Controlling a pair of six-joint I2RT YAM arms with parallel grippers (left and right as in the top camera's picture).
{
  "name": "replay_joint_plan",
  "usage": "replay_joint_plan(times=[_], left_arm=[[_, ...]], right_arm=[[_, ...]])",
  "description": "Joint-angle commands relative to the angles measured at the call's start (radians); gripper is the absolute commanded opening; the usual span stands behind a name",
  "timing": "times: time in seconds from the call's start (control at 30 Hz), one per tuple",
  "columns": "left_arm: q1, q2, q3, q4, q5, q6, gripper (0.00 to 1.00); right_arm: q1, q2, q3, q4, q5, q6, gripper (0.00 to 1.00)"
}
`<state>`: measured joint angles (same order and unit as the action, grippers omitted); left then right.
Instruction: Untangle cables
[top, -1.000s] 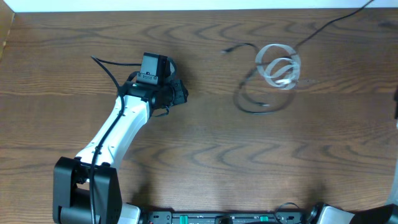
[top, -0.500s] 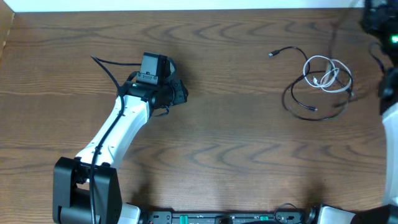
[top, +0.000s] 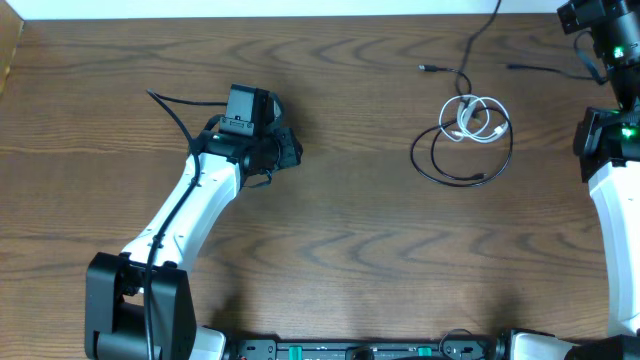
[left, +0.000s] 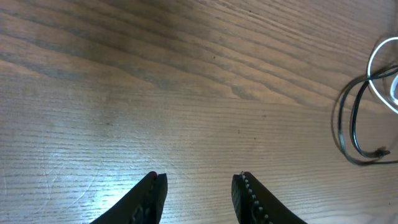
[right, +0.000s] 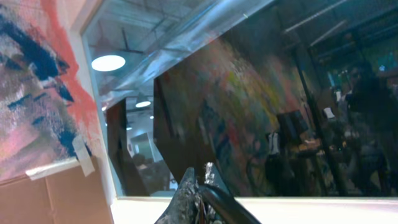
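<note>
Brown wood-grain table (top: 350, 260) fills the overhead view, with the cables lying in its right half. The white cable (top: 468, 120) is wound into a small tight coil, and the black cable (top: 440, 176) loops wider on the near side of it, the two overlapping at the coil. One black strand trails off toward the far edge and out of the overhead view. The left gripper (left: 199, 193) hovers low over plain wood, well apart from the tangle, its jaws narrowly parted and empty. From its wrist camera the loops show only at the right edge. The right gripper (right: 198, 198), fingers pressed together, points up at the room's wall, and whether it pinches a strand cannot be told. Its arm stands nearer the bundle, so the reach looks shorter from the right.
</note>
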<state>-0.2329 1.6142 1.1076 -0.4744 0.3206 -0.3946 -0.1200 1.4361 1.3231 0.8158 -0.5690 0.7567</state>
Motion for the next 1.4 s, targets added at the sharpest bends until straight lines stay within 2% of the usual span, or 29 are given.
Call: replay_joint_plan(times=[0.0,0.17,0.3,0.37,0.5,0.63,0.7,0.8,0.97,1.13,1.37], left_arm=[[-0.002,0.002,0.009,-0.004,0.008,0.010,0.39],[-0.002,0.002,0.009,-0.004,0.008,0.010,0.39],[-0.002,0.002,0.009,-0.004,0.008,0.010,0.39],[-0.002,0.002,0.009,-0.004,0.008,0.009,0.39],[-0.002,0.002,0.009,-0.004,0.008,0.009,0.39],[-0.002,0.002,0.009,-0.004,0.008,0.009,0.39],[-0.002,0.002,0.009,-0.004,0.008,0.009,0.39],[-0.002,0.002,0.009,-0.004,0.008,0.009,0.39],[-0.002,0.002,0.009,-0.005,0.008,0.009,0.38],[-0.002,0.002,0.009,-0.005,0.008,0.009,0.38],[-0.002,0.002,0.009,-0.009,0.008,0.009,0.38]], right_arm=[[0.004,-0.003,0.010,0.019,0.016,0.061,0.01],[0.004,-0.003,0.010,0.064,0.017,0.064,0.01],[0.008,-0.003,0.009,0.115,0.016,0.148,0.01],[0.020,-0.003,0.009,0.094,0.009,0.146,0.01],[0.071,-0.003,0.009,-0.145,0.104,0.005,0.01],[0.131,0.002,0.015,-0.366,0.312,-0.227,0.01],[0.154,0.016,0.044,-0.467,0.344,-0.319,0.01],[0.186,0.067,0.153,-0.658,0.374,-0.411,0.01],[0.202,0.190,0.422,-0.901,0.335,-0.441,0.01],[0.193,0.272,0.639,-0.983,0.206,-0.470,0.01],[0.084,0.269,0.727,-0.996,0.279,-0.481,0.01]])
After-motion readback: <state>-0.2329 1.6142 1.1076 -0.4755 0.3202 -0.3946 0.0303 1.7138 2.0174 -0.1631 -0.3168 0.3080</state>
